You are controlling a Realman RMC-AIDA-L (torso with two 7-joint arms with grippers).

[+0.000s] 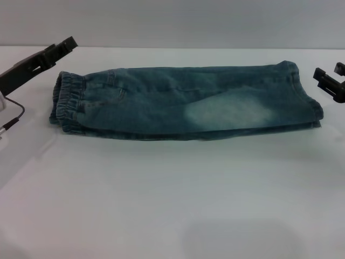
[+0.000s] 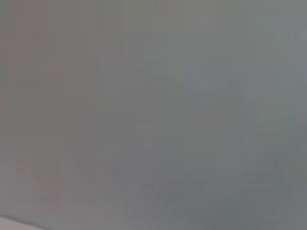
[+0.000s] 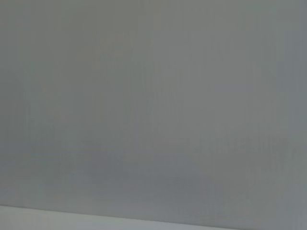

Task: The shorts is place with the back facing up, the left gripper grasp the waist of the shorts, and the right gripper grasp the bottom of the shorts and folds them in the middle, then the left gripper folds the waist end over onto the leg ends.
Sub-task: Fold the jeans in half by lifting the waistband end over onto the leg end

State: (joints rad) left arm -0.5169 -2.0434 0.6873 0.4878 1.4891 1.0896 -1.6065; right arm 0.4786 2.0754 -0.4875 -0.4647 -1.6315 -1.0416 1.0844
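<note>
Shorts [image 1: 186,102] lie folded lengthwise along the worktop's [image 1: 161,205] far edge — waist fold comes next — left gripper [image 1: 56,51] beside the waistband, right gripper [image 1: 330,82] by the hems, both empty, left's openness unclear, right part open.

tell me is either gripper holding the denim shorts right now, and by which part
Nothing is held. The black left gripper and black right gripper both sit clear of the folded blue-green denim shorts, touching no part.

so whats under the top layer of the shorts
The shorts lie folded lengthwise on the white table; a second denim layer's edge peeks out along the near side. The rest of that layer is covered.
</note>
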